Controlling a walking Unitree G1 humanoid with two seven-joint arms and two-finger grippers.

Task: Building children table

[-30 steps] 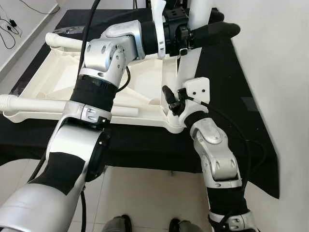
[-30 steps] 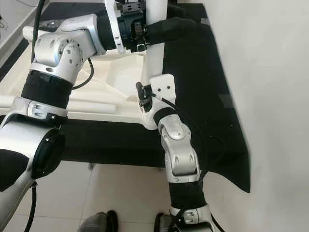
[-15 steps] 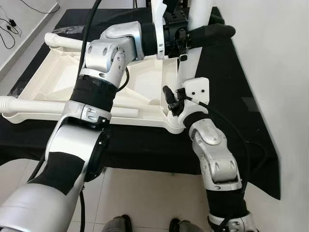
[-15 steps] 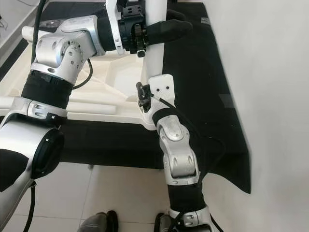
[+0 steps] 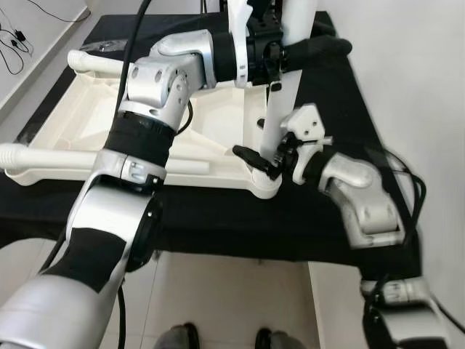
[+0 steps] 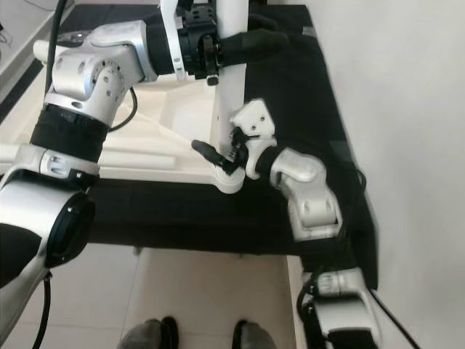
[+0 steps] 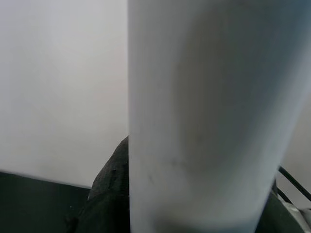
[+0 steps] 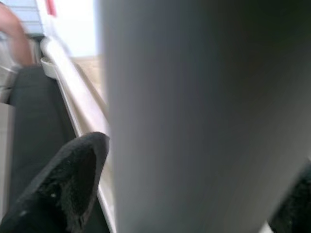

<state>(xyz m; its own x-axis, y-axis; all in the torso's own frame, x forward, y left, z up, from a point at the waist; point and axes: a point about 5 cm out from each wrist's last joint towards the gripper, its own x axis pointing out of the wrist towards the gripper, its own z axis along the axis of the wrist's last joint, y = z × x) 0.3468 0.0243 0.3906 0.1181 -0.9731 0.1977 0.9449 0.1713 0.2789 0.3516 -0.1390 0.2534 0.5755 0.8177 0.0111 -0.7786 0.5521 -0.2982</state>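
While the white table leg (image 5: 285,80) stands upright in the near right corner socket of the upturned tabletop (image 5: 94,120), the left gripper (image 5: 294,51) clamps it high and the right gripper (image 5: 263,161) brackets its base, fingers spread; seating the leg likely calls for twisting or pressing down.

A black-covered desk (image 5: 341,109) carries the upturned white tabletop (image 5: 145,123), lying flat just beside the right pincer (image 5: 265,161).
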